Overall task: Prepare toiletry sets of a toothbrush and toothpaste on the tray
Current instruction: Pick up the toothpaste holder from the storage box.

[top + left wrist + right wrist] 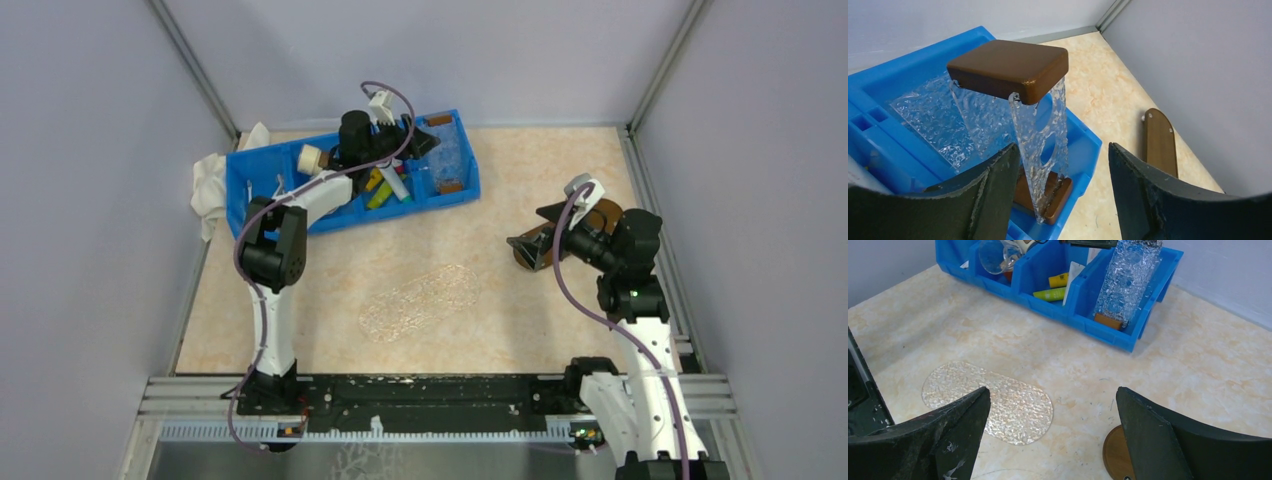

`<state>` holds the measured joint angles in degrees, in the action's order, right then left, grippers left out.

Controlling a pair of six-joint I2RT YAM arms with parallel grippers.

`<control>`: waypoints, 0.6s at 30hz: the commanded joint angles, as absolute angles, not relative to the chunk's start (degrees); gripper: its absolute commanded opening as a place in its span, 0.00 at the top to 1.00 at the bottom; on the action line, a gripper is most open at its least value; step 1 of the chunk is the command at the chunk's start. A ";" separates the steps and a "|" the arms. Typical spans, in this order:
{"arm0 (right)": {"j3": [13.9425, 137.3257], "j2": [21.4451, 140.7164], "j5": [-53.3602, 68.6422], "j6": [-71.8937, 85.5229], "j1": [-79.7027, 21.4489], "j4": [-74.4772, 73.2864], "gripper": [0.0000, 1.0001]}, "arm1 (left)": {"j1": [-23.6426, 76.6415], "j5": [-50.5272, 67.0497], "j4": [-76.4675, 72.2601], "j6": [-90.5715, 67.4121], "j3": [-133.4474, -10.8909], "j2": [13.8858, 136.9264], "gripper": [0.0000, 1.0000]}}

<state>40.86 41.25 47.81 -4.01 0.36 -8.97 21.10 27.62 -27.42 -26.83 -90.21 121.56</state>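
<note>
Your table carries the blue bin at the far left, and the left arm covers much of it from above. The clear oval tray lies mid-table, well apart from the bin. In the bin's right end compartment stands a clear stand with a brown top. Your left gripper is spread around its lower part. You cannot tell whether the left finger touches the clear panel; the right finger is apart from it. Your right gripper is spread wide with nothing between its fingers. The toothpaste, yellow and green tubes, lies in a middle compartment. A white piece beside it is too hidden to name. A brown disc is cut off at the frame edge.
</note>
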 commanded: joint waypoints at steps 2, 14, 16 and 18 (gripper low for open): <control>41.35 40.69 47.38 -5.01 -0.26 -6.72 0.04 | 20.94 28.02 -25.18 -25.42 -94.79 125.08 0.31; 41.23 40.88 47.11 -5.19 -0.21 -6.84 0.04 | 21.12 33.16 -26.35 -28.15 -99.75 130.88 0.49; 41.23 40.86 47.11 -5.19 -0.19 -6.84 0.04 | 21.18 33.96 -27.54 -28.72 -99.96 131.38 0.52; 41.23 40.87 47.03 -5.27 -0.19 -6.84 0.04 | 21.18 34.62 -28.32 -29.01 -100.18 131.72 0.60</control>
